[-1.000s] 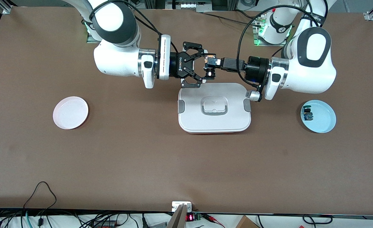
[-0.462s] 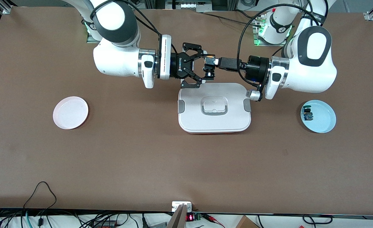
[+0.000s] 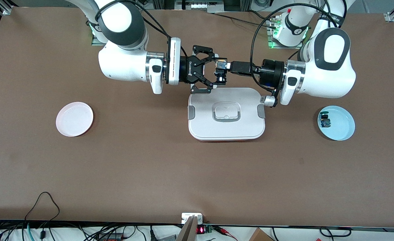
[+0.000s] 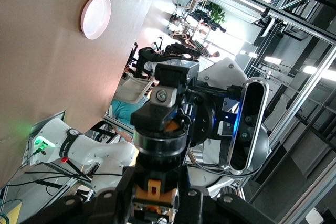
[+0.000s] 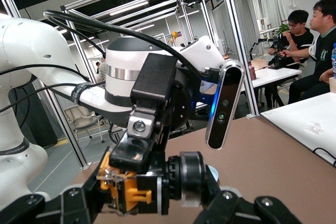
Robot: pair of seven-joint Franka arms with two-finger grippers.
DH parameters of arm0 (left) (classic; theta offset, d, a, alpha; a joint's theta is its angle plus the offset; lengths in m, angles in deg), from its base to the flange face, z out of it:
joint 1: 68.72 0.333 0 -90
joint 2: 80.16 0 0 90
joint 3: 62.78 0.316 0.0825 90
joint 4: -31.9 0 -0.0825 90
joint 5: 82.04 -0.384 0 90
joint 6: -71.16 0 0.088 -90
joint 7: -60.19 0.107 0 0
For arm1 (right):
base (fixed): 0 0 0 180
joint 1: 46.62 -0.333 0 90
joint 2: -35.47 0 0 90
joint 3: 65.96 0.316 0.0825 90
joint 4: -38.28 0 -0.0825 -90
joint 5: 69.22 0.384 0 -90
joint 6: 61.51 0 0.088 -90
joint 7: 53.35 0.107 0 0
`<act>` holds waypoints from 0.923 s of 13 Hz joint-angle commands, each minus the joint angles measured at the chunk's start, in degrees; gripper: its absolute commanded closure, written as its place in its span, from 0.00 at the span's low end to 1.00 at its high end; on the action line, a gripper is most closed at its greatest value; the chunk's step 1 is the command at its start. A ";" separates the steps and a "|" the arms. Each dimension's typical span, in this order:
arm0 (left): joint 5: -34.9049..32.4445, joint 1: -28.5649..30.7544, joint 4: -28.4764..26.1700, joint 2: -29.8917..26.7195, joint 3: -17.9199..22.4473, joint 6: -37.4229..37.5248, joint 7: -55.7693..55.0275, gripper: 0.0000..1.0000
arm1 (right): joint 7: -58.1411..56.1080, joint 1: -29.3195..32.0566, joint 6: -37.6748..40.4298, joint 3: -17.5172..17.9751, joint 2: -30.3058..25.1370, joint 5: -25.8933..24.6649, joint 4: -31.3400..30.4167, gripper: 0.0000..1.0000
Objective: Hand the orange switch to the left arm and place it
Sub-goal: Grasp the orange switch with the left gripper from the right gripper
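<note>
**Mid-air over the box edge: both grippers on the switch**

Up above the 12 o'clock edge of the box (image 3: 226, 113), the 2 arms meet nose to nose. So the orange switch (image 3: 221, 71) is hanging in the air between them, not on any plate. The left gripper (image 3: 224, 68) has its fingers pressed onto the switch from its side, and the right gripper (image 3: 213, 71) is clamped on it too, so both are pinching the same tiny part. From the right wrist view you can see the orange body (image 5: 122, 191) wedged between the pads. The pink plate (image 3: 74, 119) sits at the box's 9 o'clock, toward the right arm's end. The blue plate (image 3: 342, 129) at 3 o'clock has a small blue-and-green component (image 3: 325, 121) on it.
</note>
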 commanded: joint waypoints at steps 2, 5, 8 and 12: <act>-0.23 0.76 -0.59 -1.06 0.16 -0.25 -1.04 1.00 | 0.13 -0.28 -0.38 -0.07 -0.86 -0.21 -1.04 0.01; -0.32 0.85 -0.50 -0.97 0.16 -0.16 -1.04 1.00 | 2.51 -0.28 -0.38 -0.07 -1.21 -0.12 -1.48 0.00; -0.41 0.94 -0.41 -0.97 0.42 -0.07 -1.12 1.00 | 2.51 -0.19 -0.38 -0.07 -1.74 -0.21 -1.91 0.00; -11.01 6.46 0.90 -0.45 0.69 6.23 -1.21 1.00 | 2.08 1.12 0.23 -1.82 -3.49 -0.73 -4.72 0.00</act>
